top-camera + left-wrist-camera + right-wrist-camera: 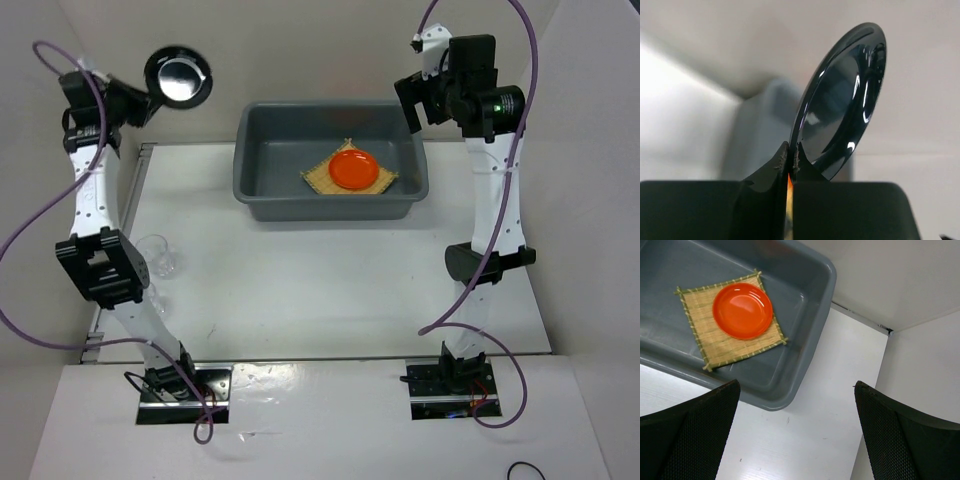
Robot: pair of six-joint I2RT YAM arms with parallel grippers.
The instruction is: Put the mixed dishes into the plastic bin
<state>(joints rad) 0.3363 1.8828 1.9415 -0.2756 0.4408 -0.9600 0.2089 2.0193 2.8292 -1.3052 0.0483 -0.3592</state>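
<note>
My left gripper [148, 92] is raised at the far left, left of the dark grey plastic bin [252, 195], and is shut on the rim of the small round black plate [178, 77]. In the left wrist view the black plate [840, 100] stands on edge between the closed fingertips [782, 157]. Inside the bin lies the tan woven mat [322, 178] with the orange plate [354, 168] on it; both the mat [705, 315] and the plate [742, 310] also show in the right wrist view. My right gripper [797, 390] is open and empty, high beside the bin's right end [810, 340]. A clear glass cup [163, 261] stands beside the left arm.
White walls close in the table on the left, back and right. The left arm's elbow [100, 265] hangs over the table's left edge near the cup. The right arm [495, 200] stands along the right side.
</note>
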